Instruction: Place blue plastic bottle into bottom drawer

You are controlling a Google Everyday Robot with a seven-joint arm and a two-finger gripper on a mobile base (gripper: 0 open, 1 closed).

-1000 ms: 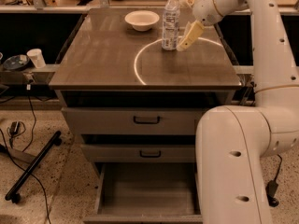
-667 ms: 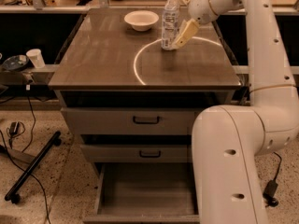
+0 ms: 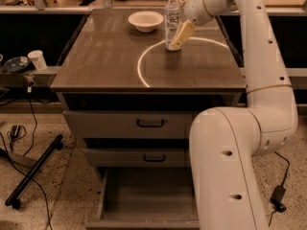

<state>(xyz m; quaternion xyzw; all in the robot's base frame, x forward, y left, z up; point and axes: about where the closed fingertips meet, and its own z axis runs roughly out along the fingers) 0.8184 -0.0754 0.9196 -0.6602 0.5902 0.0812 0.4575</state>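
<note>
The blue plastic bottle (image 3: 171,12), clear with a white cap, stands upright at the back of the cabinet top, just inside a bright ring of light. My gripper (image 3: 176,41) reaches in from the upper right and is at the bottle's lower right side, overlapping its base in the camera view. The bottom drawer (image 3: 144,195) is pulled out below the cabinet, and the part of its plain box interior that shows holds nothing. My own arm covers its right part.
A cream bowl (image 3: 146,20) sits left of the bottle. The two upper drawers (image 3: 129,124) with dark handles are pushed in. My arm's bulky link (image 3: 230,166) stands at the cabinet's front right. A paper cup (image 3: 37,59) and a black stand leg (image 3: 33,171) are at the left.
My gripper has shifted a little to the left, closer against the bottle's base. The bottle has also shifted a little to the left; the drawers have not moved.
</note>
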